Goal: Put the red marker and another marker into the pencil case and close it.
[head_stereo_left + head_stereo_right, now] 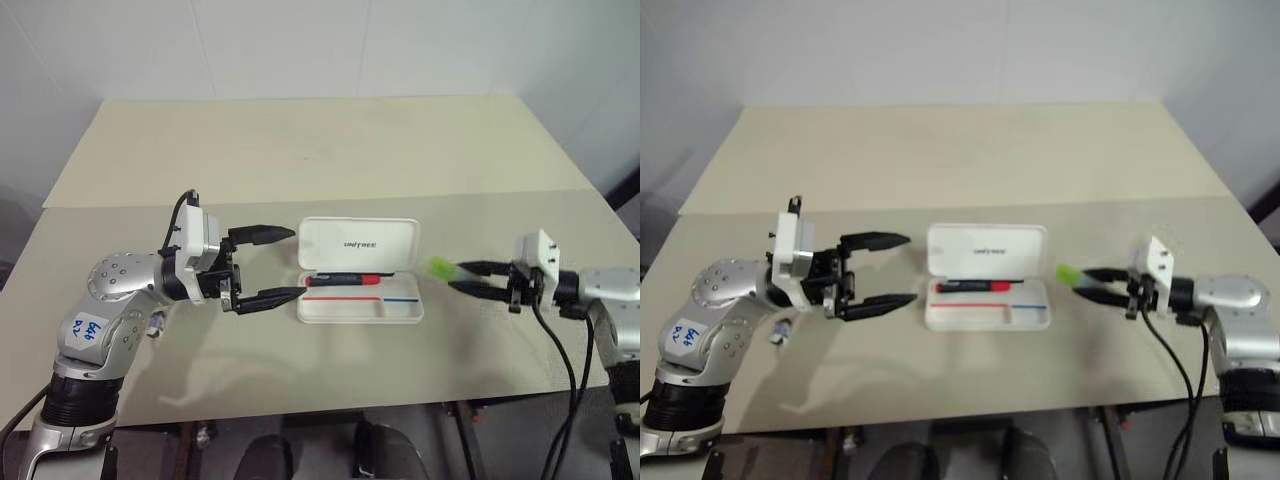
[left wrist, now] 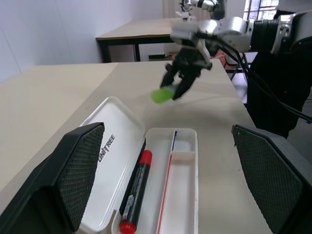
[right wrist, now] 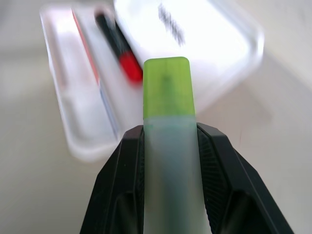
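Left eye view takes in a beige table [image 1: 300, 150] with both arms reaching inward across it. On the left, the left gripper [image 1: 277, 266] hangs level just above the tabletop, its two black fingers spread as wide as they go and holding nothing, the tips pointing at the near end of the pencil case [image 1: 360, 310]. That white case sits in the middle of the table with its lid thrown back. The red marker [image 1: 345, 281] lies inside it, along the back of the tray next to the hinge. To the right of the case, and clear of it, the right gripper [image 1: 462, 276] is clamped around the green-capped marker [image 1: 440, 267]. The lime cap sticks out past the fingertips toward the case, raised off the table.
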Robot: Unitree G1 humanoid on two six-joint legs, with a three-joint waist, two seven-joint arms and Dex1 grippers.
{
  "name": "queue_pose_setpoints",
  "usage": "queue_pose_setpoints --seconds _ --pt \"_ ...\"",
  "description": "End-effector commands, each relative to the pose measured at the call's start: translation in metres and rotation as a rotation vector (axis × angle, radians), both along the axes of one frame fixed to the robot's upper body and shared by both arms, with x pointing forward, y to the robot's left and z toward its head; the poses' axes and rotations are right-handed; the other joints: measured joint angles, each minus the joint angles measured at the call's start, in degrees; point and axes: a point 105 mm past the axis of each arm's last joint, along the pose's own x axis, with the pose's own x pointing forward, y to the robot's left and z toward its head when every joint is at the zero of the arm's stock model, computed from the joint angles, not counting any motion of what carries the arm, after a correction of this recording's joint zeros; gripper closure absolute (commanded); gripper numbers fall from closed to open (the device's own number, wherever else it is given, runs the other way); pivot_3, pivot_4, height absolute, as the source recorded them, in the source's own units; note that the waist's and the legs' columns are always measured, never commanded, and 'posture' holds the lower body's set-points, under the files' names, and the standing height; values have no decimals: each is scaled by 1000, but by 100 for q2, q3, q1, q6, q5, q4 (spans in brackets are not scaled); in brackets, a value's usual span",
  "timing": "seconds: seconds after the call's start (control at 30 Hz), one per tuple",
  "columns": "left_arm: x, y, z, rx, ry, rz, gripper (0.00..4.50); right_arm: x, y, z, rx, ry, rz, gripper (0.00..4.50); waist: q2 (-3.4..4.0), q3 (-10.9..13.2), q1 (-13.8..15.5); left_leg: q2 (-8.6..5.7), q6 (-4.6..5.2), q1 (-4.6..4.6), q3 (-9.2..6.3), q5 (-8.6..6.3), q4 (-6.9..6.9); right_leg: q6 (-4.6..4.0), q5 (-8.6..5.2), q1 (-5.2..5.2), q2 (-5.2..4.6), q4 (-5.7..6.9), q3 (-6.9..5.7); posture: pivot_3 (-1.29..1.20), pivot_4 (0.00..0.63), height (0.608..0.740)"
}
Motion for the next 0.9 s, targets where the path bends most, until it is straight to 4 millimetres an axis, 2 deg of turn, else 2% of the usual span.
queue_pose_setpoints --seconds 0.03,0.17,0.43,0.7,0.9 --pt "-1 6 6 12 -47 21 0 -7 29 16 27 -24 126 3396 0 0 5 -1 0 -1 -2 0 0 0 0 0 0 0 -1 0 150 740" --pt "-2 10 3 22 -46 38 0 -17 77 18 58 -14 262 3396 0 0 -13 -3 0 0 1 -1 -13 0 0 -5 -1 -3 -2 0 150 740" --pt "-5 16 1 27 -46 77 0 -34 143 5 111 57 354 3396 0 0 -23 -3 0 2 2 -1 -20 0 0 -9 0 -2 -2 0 150 740" --pt "-8 17 -1 26 -40 96 0 -38 178 -1 82 88 411 3396 -1 0 -25 -4 0 -1 1 -1 -23 -1 -1 -13 0 0 -2 0 150 740" --pt "-9 19 -1 28 -37 104 0 -39 180 -16 -11 106 482 3396 -2 -1 -25 -5 0 0 2 -1 -29 -2 -1 -15 1 0 -3 0 150 740"
